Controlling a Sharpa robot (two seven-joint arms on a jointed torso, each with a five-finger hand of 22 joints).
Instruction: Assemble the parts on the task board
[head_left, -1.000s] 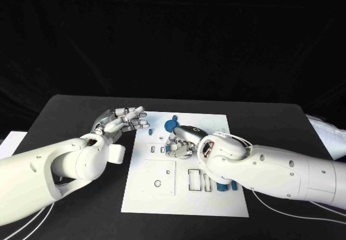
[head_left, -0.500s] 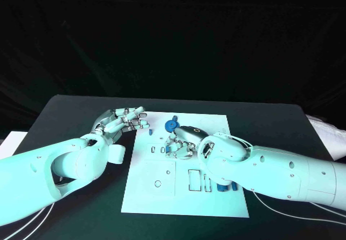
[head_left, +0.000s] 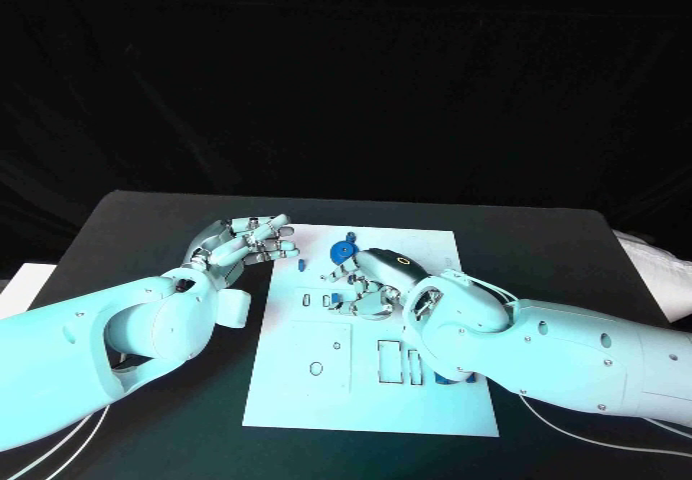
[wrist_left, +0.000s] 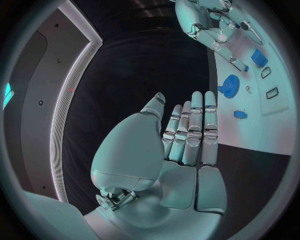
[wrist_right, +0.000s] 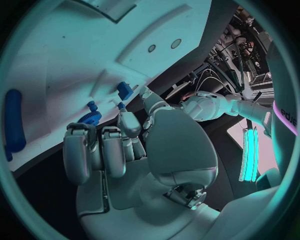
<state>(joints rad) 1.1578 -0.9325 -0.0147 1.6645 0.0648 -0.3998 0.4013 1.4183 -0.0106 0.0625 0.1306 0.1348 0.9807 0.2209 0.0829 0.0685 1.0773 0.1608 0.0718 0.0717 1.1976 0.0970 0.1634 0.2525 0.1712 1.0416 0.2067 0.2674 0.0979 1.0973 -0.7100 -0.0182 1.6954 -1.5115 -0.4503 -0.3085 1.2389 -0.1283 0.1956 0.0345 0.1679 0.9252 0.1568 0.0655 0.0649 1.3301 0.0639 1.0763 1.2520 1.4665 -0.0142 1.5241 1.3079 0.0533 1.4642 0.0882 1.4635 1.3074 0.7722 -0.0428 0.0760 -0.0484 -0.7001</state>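
Note:
The white task board (head_left: 361, 400) lies mid-table. My right hand (head_left: 371, 283) hovers low over its upper middle with fingers curled in. In the right wrist view, the thumb and a finger are apart and hold nothing. A blue block (head_left: 335, 298) sits by those fingertips, and the blue gear (head_left: 343, 250) stands just beyond them. A small blue piece (head_left: 299, 265) lies at the board's left edge. My left hand (head_left: 245, 240) is held above the table left of the board, its fingers straight and apart (wrist_left: 190, 135), holding nothing.
Long blue pieces (head_left: 450, 378) lie on the board's lower right, close under my right forearm. Empty slots and holes (head_left: 389, 360) mark the board's lower half. The black table (head_left: 159, 215) runs out beyond the board on all sides.
My right hand has turned slightly over the board and its forearm has shifted a little toward me. The left hand has stayed where it was.

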